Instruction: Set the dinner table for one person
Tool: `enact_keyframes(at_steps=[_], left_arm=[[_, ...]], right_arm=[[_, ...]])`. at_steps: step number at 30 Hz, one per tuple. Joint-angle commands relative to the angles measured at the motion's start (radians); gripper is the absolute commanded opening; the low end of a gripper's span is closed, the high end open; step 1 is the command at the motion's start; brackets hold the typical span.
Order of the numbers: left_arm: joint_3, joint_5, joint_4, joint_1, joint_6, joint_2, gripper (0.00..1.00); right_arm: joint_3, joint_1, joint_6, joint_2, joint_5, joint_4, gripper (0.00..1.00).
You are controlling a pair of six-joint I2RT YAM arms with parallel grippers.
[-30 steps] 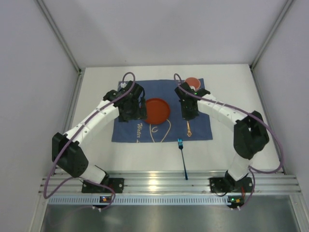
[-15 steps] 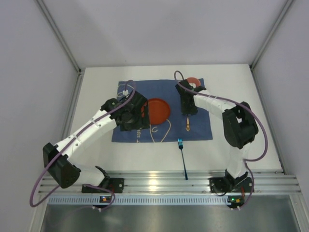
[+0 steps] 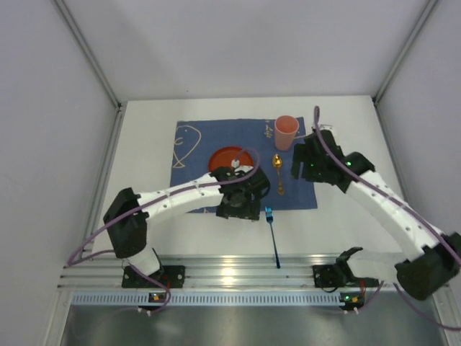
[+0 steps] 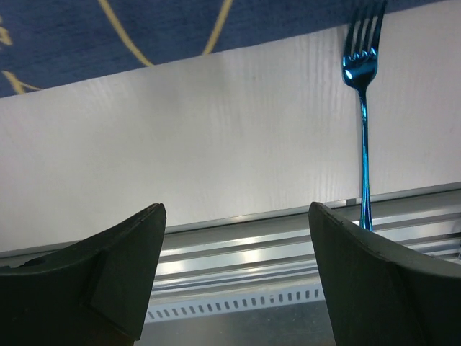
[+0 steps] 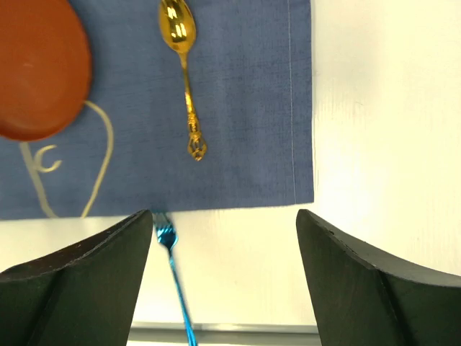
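Note:
On the white dinner table [image 3: 144, 151] lies a blue cloth [image 3: 194, 140]. It carries an orange plate [image 3: 227, 157], a pink cup [image 3: 286, 132] and a gold spoon [image 3: 279, 175]. A blue fork [image 3: 273, 236] rests on the bare table, tines touching the cloth's near edge. My left gripper [image 3: 245, 209] hovers at that edge, left of the fork [image 4: 362, 108]. Its jaws [image 4: 238, 209] are open with nothing between them. My right gripper [image 3: 301, 167] stands right of the spoon [image 5: 186, 72], open [image 5: 225, 216] and empty.
A ribbed aluminium rail [image 3: 238, 272] runs along the near edge, and the fork's handle reaches it [image 4: 252, 252]. Grey walls close in the table at the back and both sides. The left arm covers part of the plate [image 5: 36, 72].
My right gripper has opened and drawn back to the right, leaving the spoon free on the cloth and the cup uncovered. My left arm swung from the cloth's left side toward the fork.

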Motion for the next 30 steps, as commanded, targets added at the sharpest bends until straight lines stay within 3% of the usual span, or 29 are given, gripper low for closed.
enact_keyframes(at_steps=[1, 8, 15, 19, 22, 26, 30], left_arm=[[0.068, -0.015, 0.069, -0.081, -0.092, 0.087, 0.86], [0.111, -0.005, 0.184, -0.15, -0.173, 0.259, 0.85], [0.153, -0.018, 0.297, -0.169, -0.222, 0.369, 0.81], [0.211, -0.05, 0.284, -0.187, -0.245, 0.441, 0.77], [0.228, -0.074, 0.277, -0.19, -0.265, 0.486, 0.65], [0.219, -0.091, 0.268, -0.199, -0.304, 0.529, 0.34], [0.193, -0.091, 0.259, -0.212, -0.334, 0.547, 0.23]], right_arm=[[0.0, -0.005, 0.047, -0.197, -0.015, -0.162, 0.82], [-0.009, -0.004, 0.054, -0.415, -0.056, -0.308, 0.82], [-0.039, -0.007, 0.029, -0.505, -0.061, -0.38, 0.82], [-0.036, -0.005, 0.006, -0.536, -0.061, -0.421, 0.82], [-0.036, -0.005, -0.008, -0.555, -0.063, -0.437, 0.82], [-0.034, -0.005, -0.023, -0.581, -0.053, -0.454, 0.82], [-0.034, -0.005, -0.034, -0.599, -0.043, -0.475, 0.82]])
